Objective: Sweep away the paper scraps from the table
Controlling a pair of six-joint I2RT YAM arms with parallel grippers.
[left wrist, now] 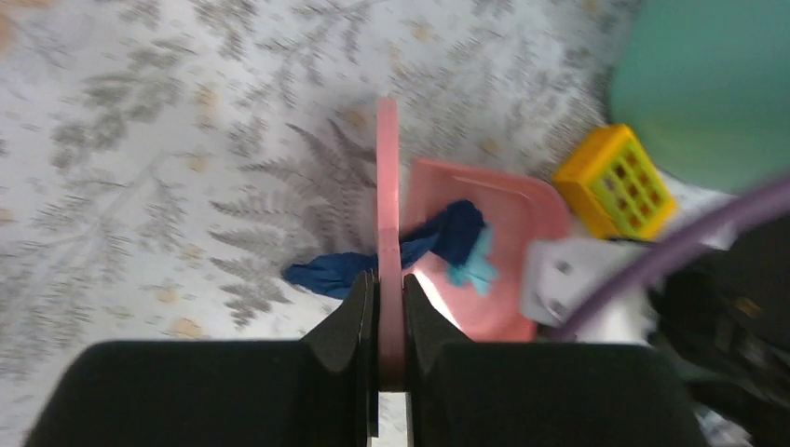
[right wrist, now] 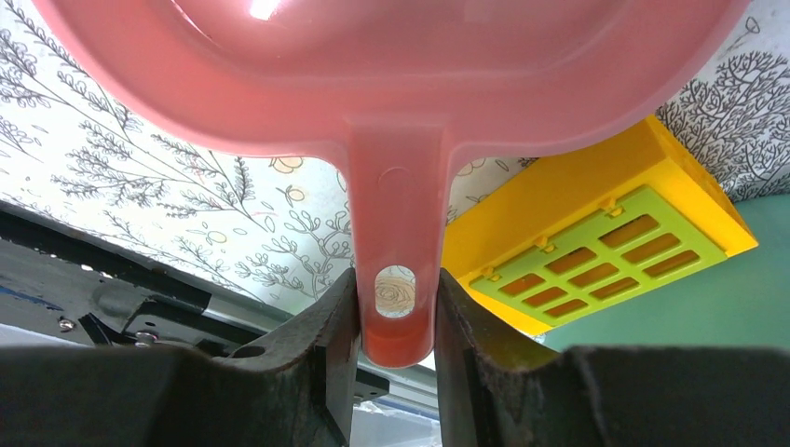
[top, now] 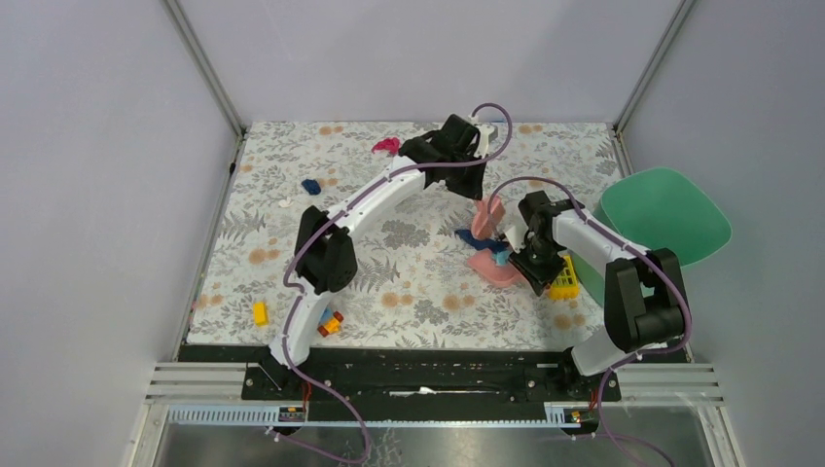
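Clamping sweeper (left wrist: 388,186) in my left tool (left wrist: 390,289), dustpan handle (right wrist: 395,233) in my right tool (right wrist: 396,303); paper scraps (left wrist: 456,237) at dustpan (left wrist: 508,200) mouth likely light, limp; push, don't pinch.

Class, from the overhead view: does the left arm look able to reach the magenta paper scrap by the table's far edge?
Probably yes. The magenta scrap lies on bare table near the left claw, nothing between them, and the arm is stretched that far. The claw is shut on a pink sweeper.

plain grey walls (top: 88,146) meet at aluminium corner posts (top: 206,68).
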